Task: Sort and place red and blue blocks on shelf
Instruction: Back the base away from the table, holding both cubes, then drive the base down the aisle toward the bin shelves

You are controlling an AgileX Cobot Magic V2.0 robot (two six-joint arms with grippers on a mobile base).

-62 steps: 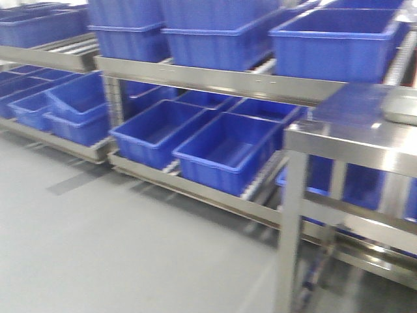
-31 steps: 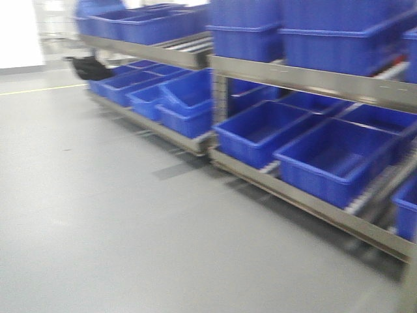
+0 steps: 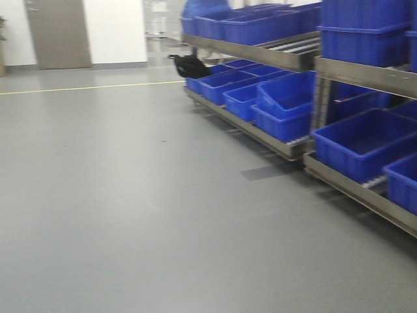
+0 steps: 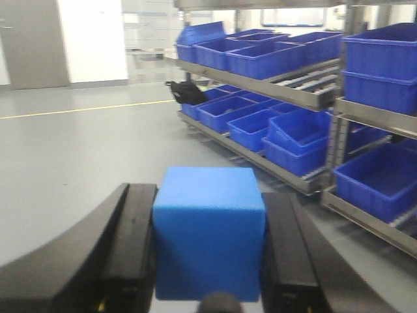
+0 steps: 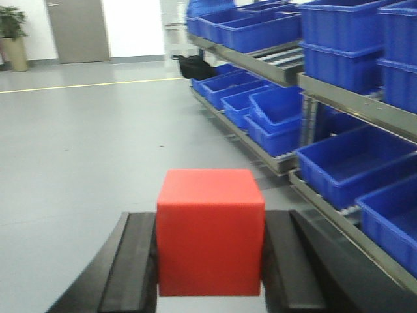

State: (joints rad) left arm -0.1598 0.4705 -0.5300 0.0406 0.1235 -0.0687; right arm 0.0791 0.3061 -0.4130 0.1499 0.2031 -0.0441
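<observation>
The left gripper (image 4: 210,261) is clamped on the blue block (image 4: 208,228), which sits squarely between its black jaws. The right gripper (image 5: 210,267) grips the red block (image 5: 210,228) the same way. Beyond them, the shelf (image 3: 296,62) stands off to the right across the floor (image 3: 130,195), loaded with bins (image 3: 287,111). The carry probably goes best with firm grips and the base squared to the shelf before either arm reaches.
</observation>
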